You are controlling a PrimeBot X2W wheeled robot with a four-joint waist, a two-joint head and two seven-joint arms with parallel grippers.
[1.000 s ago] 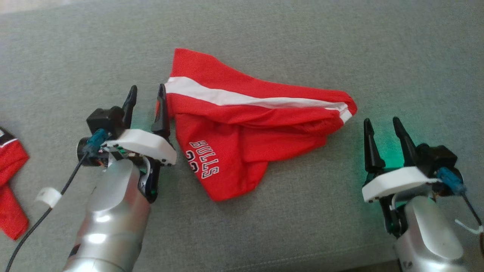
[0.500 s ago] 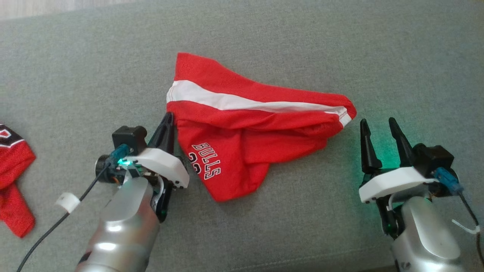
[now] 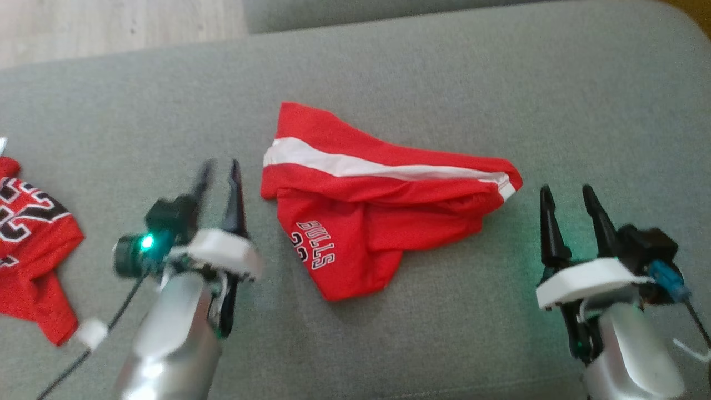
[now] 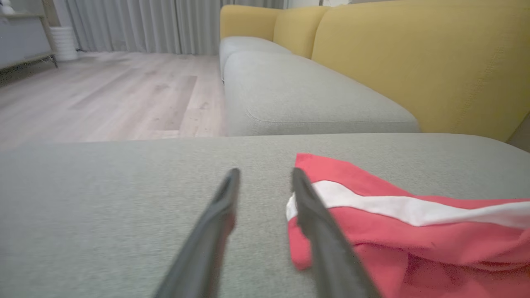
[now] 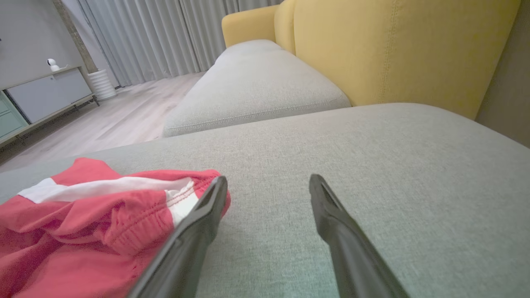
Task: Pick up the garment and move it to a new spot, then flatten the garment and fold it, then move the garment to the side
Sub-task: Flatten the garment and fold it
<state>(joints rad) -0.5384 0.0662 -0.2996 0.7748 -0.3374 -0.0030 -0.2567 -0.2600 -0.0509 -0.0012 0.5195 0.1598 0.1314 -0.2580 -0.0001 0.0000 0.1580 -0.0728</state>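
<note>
**Item:** red garment [image 3: 383, 211] with white stripe, crumpled mid-seat on grey sofa cushion [image 3: 422, 72].
**Print:** reads "BULLS"; the number beneath is partly folded under and unreadable.
**Left claw** [image 3: 221, 169]: fingers apart, empty, just beside the garment's left edge.
**Right claw** [image 3: 566, 194]: fingers apart, empty, near its right end.
**Placement:** the flanking positions suggest a pickup from both ends.
**Left edge:** second red garment [image 3: 33, 250], its large numerals cropped.

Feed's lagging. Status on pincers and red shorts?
Left pincer open, empty, at left edge of red shorts. Right pincer open, empty, at their right end. Shorts crumpled on couch. Red jersey far left.
</note>
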